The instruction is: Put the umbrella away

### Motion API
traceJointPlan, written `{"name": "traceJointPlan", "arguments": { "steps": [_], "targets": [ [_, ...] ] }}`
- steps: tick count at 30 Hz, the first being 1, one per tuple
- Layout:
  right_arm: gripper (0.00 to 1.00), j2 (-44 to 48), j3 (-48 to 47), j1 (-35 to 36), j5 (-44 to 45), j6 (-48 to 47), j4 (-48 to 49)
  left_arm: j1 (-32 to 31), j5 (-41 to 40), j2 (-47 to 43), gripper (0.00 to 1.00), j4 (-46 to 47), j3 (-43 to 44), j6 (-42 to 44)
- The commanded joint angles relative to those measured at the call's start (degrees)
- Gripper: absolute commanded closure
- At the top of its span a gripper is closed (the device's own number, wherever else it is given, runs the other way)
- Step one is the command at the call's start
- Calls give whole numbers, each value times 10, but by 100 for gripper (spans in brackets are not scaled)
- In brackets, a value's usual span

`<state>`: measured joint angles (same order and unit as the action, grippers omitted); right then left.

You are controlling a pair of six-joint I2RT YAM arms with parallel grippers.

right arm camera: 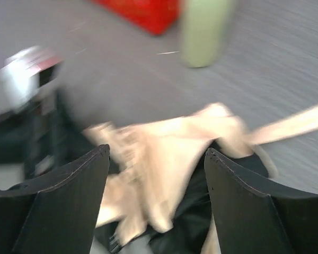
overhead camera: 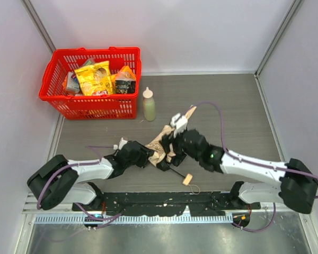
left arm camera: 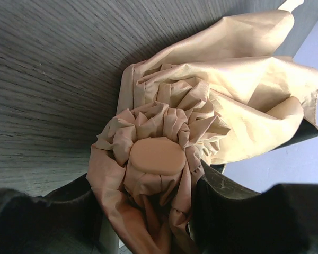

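The beige umbrella [overhead camera: 160,147] lies crumpled on the table between both arms. Its thin black shaft runs to the pale knob handle [overhead camera: 187,179] with a cord loop near the front edge. My left gripper [overhead camera: 146,157] is shut on the bunched fabric; in the left wrist view the umbrella's round end cap [left arm camera: 156,155] sits between my dark fingers [left arm camera: 265,217]. My right gripper [overhead camera: 172,146] hovers over the fabric from the right. In the blurred right wrist view its jaws stand wide apart, with the umbrella cloth [right arm camera: 164,159] below and between the fingers [right arm camera: 69,201].
A red basket [overhead camera: 95,51] with snack packets stands at the back left and shows in the right wrist view [right arm camera: 143,10]. A pale green squeeze bottle [overhead camera: 149,106] stands upright just right of it, also in the right wrist view [right arm camera: 204,32]. Walls enclose the table.
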<state>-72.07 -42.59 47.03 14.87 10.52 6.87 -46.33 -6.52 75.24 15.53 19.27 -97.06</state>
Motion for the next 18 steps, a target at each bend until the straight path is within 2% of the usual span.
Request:
{"name": "traceJointPlan", "arguments": {
  "steps": [1, 4, 6, 13, 15, 18],
  "targets": [
    [24, 74, 119, 138, 46, -121, 172, -2, 12, 11, 100, -107, 3, 8],
    [24, 66, 125, 223, 74, -144, 192, -2, 4, 2, 100, -131, 9, 10],
    [23, 38, 124, 255, 95, -158, 209, -2, -6, -6, 100, -151, 12, 10],
    [22, -106, 81, 264, 145, -179, 217, -3, -3, -4, 100, -186, 25, 4],
    [22, -132, 77, 265, 180, -165, 206, -2, -4, -3, 100, -195, 31, 4],
    [22, -162, 94, 265, 188, -155, 226, -1, -6, 0, 100, -199, 34, -1]
  ]
}}
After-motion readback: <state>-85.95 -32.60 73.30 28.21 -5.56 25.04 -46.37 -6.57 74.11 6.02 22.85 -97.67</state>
